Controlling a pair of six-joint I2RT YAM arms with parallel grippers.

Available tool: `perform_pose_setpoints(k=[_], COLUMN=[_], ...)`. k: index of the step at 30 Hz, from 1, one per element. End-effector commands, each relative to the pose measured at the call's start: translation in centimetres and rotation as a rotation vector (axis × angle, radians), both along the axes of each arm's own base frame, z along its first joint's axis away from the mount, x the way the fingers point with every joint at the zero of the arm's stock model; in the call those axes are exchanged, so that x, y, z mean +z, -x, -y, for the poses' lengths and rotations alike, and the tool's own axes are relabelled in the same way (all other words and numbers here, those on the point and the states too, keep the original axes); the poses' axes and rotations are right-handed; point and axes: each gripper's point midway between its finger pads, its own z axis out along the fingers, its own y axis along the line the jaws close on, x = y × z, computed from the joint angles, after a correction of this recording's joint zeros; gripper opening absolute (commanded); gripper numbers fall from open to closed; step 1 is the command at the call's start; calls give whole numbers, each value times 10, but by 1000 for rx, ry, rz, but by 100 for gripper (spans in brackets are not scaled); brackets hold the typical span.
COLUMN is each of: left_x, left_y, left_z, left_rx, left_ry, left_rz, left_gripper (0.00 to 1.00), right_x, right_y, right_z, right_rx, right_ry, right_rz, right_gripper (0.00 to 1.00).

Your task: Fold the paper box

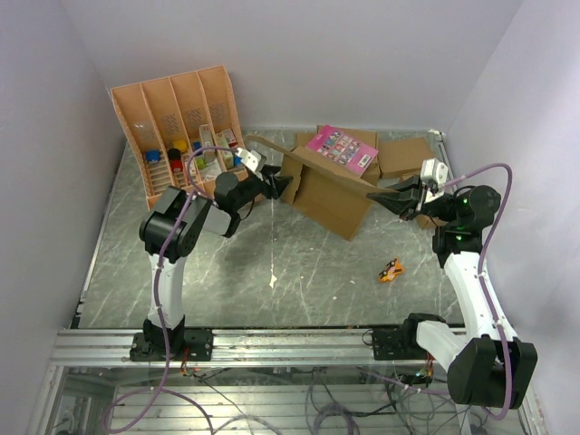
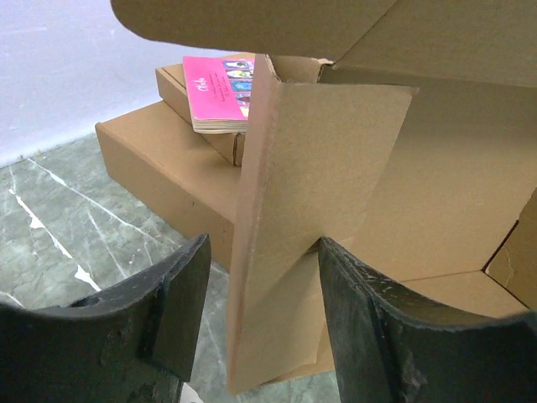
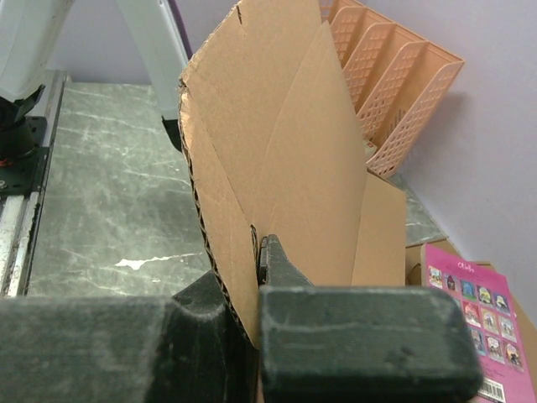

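The paper box [image 1: 331, 199] is a large brown cardboard piece standing part-raised on the table between both arms. My left gripper [image 1: 263, 181] is at its left end. In the left wrist view the left gripper [image 2: 262, 245] is open with an upright flap [image 2: 294, 252] of the paper box [image 2: 436, 168] between the fingers; the flap lies against the right finger [image 2: 369, 327] and stands apart from the left one. My right gripper [image 1: 382, 195] holds the right end. In the right wrist view the right gripper [image 3: 257, 252] is shut on the corrugated edge of the paper box [image 3: 277, 126].
An orange-tan compartment tray [image 1: 177, 118] leans against the back wall at the left. Smaller brown boxes [image 1: 403, 154] sit behind the paper box, with a pink booklet [image 1: 343, 149] on top. A small orange object [image 1: 391, 269] lies on the table at the front right.
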Motion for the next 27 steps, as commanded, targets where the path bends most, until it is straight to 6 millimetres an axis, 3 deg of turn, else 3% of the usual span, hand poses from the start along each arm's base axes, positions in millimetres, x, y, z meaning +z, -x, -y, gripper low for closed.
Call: perform_pose_setpoints(k=[1,5,8,9,14,19,24,27], left_x=[13,14,17,18,29,33,26,22], left_y=[-6,-5,-4,-4,-6,-9,-11,-9], left_z=[-2,-9,-14,-13,-7,-4,-4,-4], left_rx=[25,81,125,124,94,84,95,108], left_ry=[29,12,11,17,66,108,105,104], left_rz=[60,78,95,97,100,94,63,60], left_gripper=[63,63,88,90,90,82,52,52], right_x=[-18,-15,-13,-13,-14,-15,-16,-18], right_y=[8,8,9,9,8,9,10,9], right_z=[-1,-1,-2,-3,-2,-3,-3,-3], right_rx=[44,42,44,46,43,45,50,50], right_ry=[-4,-15,-34,-37,-39,-34,-33,-34], right_rz=[-118,-122,-146,-146,-149,-152,-157,-164], right_gripper=[0,0,0,0,0,0,0,0])
